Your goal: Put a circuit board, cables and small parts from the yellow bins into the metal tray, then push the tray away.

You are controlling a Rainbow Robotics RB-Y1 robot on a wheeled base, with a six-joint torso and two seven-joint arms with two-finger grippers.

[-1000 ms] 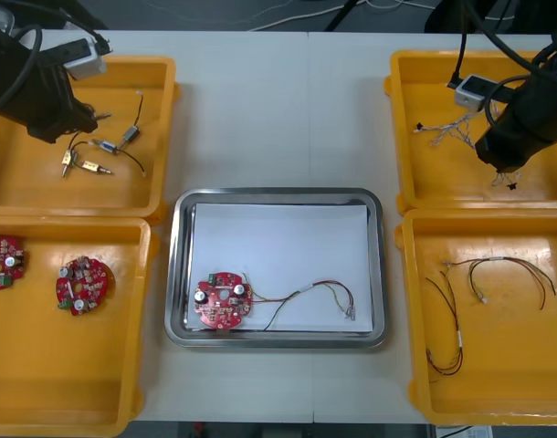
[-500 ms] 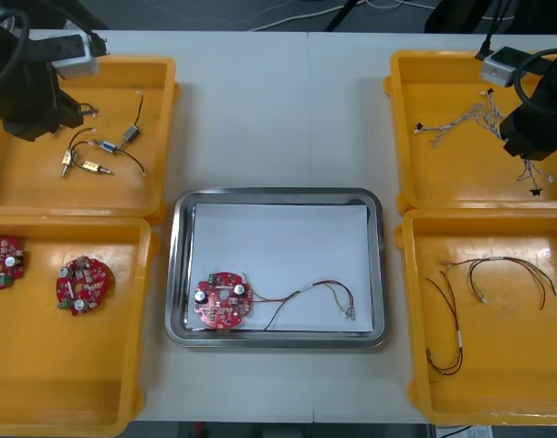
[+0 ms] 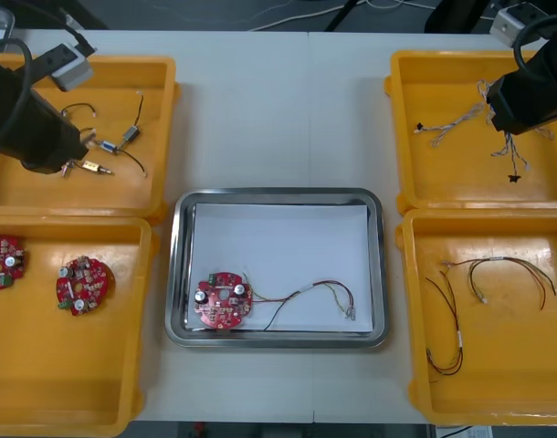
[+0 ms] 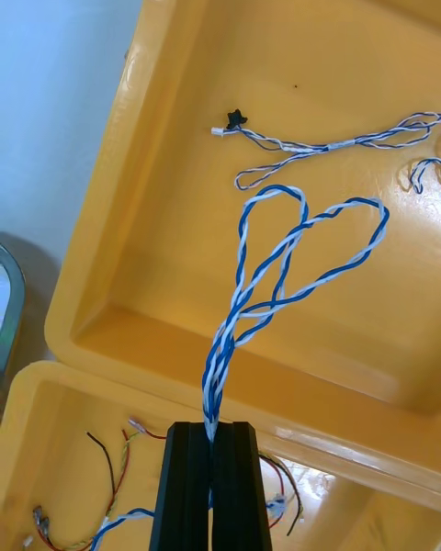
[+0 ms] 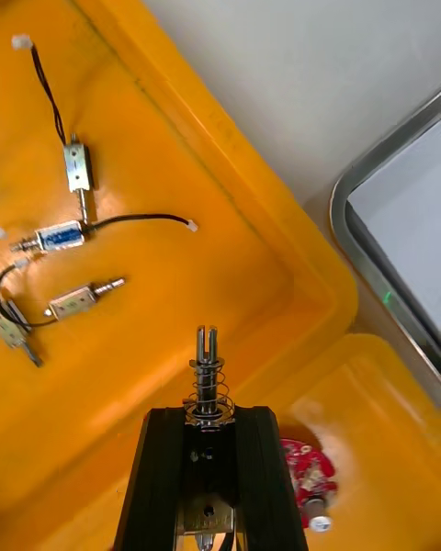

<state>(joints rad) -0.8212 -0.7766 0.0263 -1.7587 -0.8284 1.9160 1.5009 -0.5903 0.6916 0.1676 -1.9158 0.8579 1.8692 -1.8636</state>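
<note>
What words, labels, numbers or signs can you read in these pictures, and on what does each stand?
No text can be read.
Circuit board in the metal tray: any print too small to read.
Left tool, shut on a small metal part over a yellow bin: no label.
Right tool, shut on a blue and white cable: no label.

Glossy yellow plastic bins (image 3: 167, 137), shiny metal tray (image 3: 277, 192), matt white inside, smooth light table (image 3: 278, 109)

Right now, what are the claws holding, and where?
Right claw pinches a blue and white cable where its loops meet. Left claw grips a small metal part by its body, spring end sticking out.
</note>
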